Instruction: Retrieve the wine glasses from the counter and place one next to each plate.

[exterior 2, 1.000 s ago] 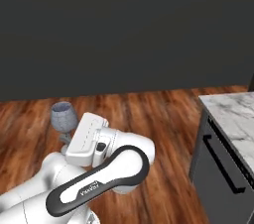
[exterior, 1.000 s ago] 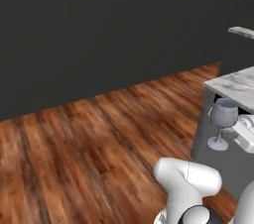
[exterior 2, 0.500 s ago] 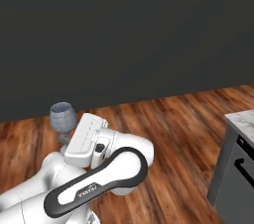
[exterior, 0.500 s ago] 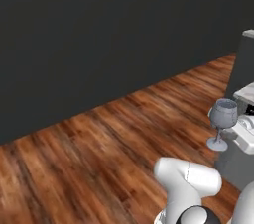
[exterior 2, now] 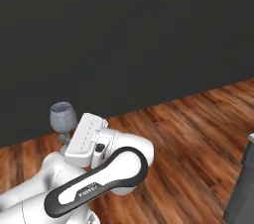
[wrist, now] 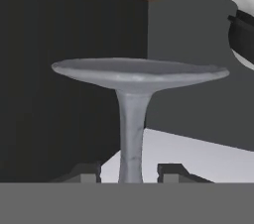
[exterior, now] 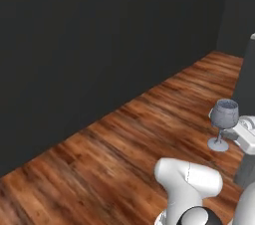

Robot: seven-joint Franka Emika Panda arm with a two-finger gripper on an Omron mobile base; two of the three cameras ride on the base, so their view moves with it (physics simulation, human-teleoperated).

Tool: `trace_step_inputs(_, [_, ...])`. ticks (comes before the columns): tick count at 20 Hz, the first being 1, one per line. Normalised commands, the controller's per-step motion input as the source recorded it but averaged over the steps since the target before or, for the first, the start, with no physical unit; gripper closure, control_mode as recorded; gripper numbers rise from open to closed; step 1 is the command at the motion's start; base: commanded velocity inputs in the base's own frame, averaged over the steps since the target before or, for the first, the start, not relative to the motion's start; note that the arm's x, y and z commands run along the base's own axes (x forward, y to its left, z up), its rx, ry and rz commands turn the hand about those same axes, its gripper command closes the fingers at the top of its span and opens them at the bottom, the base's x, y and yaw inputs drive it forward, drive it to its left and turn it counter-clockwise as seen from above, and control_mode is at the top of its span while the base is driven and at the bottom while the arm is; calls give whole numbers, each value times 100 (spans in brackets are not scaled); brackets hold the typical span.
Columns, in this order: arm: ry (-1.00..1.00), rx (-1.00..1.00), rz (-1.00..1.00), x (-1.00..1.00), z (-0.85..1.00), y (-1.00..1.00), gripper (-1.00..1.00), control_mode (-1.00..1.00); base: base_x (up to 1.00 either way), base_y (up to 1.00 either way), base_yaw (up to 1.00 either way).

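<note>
Spanning the ground under the robot is a wood plank floor (exterior: 124, 139) of reddish brown boards with darker streaks, met by a plain dark wall (exterior: 89, 35) that takes up the upper half of both base views. At the lower right edge of the right base view stands the corner of a dark grey cabinet (exterior 2: 243, 188).

One wine glass (exterior: 223, 122) is carried in the air above the floor, upright, at the end of the white arm. Translucent grey-blue, rounded bowl, thin stem, round flat foot. In the right base view the bowl rises just behind the white hand.

Hand view: gripper (wrist: 129, 172) clamped on the stem, one dark fingertip on each side of it; the foot spreads wide beyond the fingers.

Count: one glass, one gripper.
</note>
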Motion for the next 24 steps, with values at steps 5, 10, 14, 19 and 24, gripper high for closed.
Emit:
trace_step_inputs(5, [0,0,0,0,0,0,100,100,100,90,-40])
trace_step_inputs(10, [0,0,0,0,0,0,100,100,100,89,-42])
trace_step_inputs(14, [0,0,0,0,0,0,100,100,100,90,-42])
trace_step_inputs(19, [0,0,0,0,0,0,100,100,100,90,-39])
trace_step_inputs(24, [0,0,0,0,0,0,100,100,100,88,-37])
